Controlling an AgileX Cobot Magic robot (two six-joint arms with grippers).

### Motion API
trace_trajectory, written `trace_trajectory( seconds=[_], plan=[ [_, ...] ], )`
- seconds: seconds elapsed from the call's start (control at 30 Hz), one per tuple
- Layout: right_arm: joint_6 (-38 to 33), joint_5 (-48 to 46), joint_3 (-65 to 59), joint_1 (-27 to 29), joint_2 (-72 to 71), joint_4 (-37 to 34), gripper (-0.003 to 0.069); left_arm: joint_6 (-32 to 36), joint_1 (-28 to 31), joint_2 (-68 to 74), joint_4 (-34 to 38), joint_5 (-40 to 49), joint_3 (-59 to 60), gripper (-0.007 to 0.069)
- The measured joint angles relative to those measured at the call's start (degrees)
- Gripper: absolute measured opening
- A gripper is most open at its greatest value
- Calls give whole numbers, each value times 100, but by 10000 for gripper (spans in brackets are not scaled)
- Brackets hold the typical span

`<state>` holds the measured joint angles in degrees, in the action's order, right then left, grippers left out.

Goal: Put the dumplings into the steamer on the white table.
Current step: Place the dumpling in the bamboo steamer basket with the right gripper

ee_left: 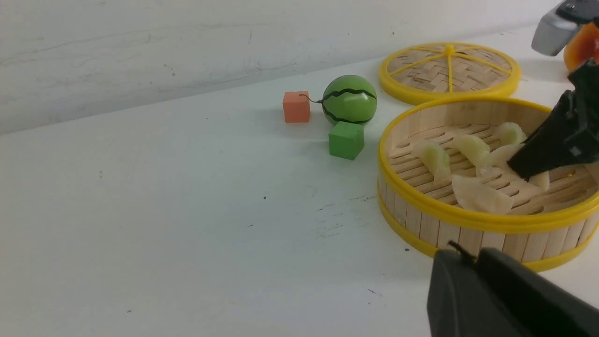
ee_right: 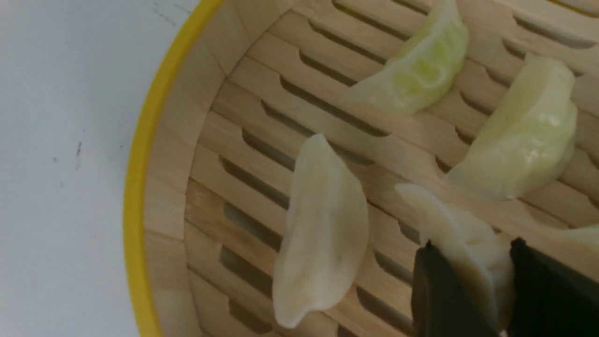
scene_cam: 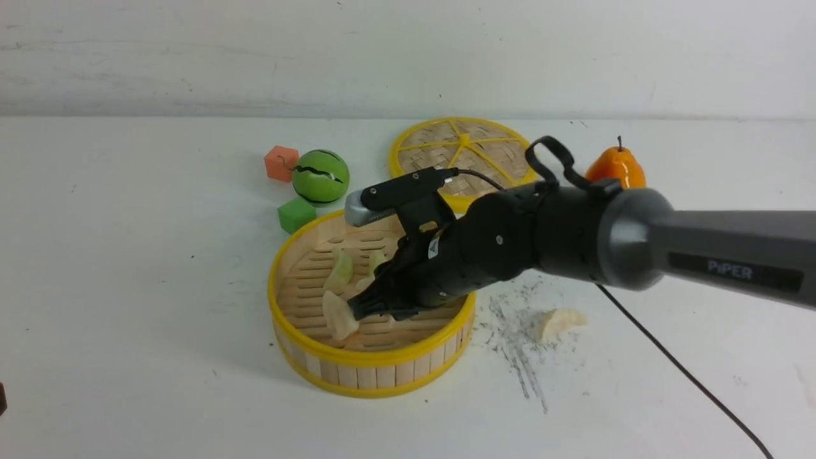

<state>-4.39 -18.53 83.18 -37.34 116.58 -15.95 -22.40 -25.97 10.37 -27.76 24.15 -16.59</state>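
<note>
Step in hand, as I judge it: release. Your right pincer point(scene_cam: 358, 310) is clamped on a cream dumpling point(ee_right: 449, 220), tips low inside the steamer point(scene_cam: 373, 366), centre frame. Open gently, then lift straight up: a second cream dumpling point(scene_cam: 338, 317) lies just left of the tips, a green dumpling point(scene_cam: 341, 271) behind them. A stray dumpling point(scene_cam: 561, 322) sits on the table point(scene_cam: 127, 287), right of the steamer, well apart from the pincer. Left pincer point(ee_left: 472, 269): shut.
</note>
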Motion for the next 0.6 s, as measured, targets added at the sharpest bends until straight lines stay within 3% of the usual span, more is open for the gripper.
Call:
trace_trajectory(
  seconds=[0.13, 0.47, 0.6],
  plan=[
    [-5, 66, 0, 0, 148, -81, 204, 0, 0, 0, 0, 0, 0, 50],
    [-5, -457, 77, 0, -15, -147, 419, -130, 0, 0, -2, 0, 0, 59],
    [-24, -1021, 324, 52, -667, 334, 437, -130, 0, 0, -2, 0, 0, 59]
  ],
)
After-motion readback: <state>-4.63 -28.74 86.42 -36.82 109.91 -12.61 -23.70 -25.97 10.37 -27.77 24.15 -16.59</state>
